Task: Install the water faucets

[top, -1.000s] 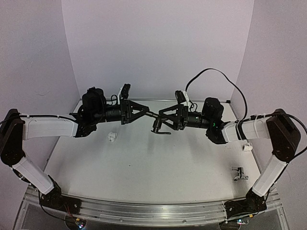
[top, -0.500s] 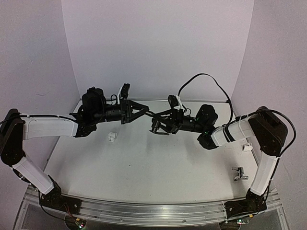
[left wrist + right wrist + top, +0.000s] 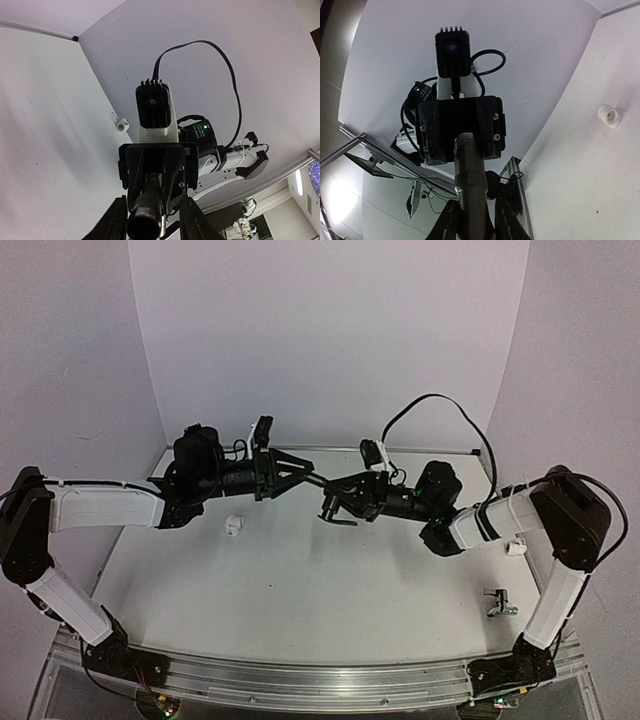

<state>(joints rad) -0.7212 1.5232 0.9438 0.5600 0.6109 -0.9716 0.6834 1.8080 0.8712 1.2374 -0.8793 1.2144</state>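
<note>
**Dark faucet bridging both grippers, mid-air**

I'm seeing the dark faucet (image 3: 470, 175) hanging above the surface (image 3: 300, 590). Its long axis is running left–right, in line with both grippers, which are facing each other tip to tip. The right gripper (image 3: 335, 498) is pinching its end of the stem, jaws narrow. The left gripper (image 3: 306, 476) is sitting narrow around the other end. Its wrist view is showing a sliver of gap on one side, so I'm judging it loose, not clamped. The silver faucet (image 3: 497, 602) is lying on the surface by the right arm's base, well apart, so the right arm is nearer. I'm judging that any separation needs to run straight along that axis.
</note>
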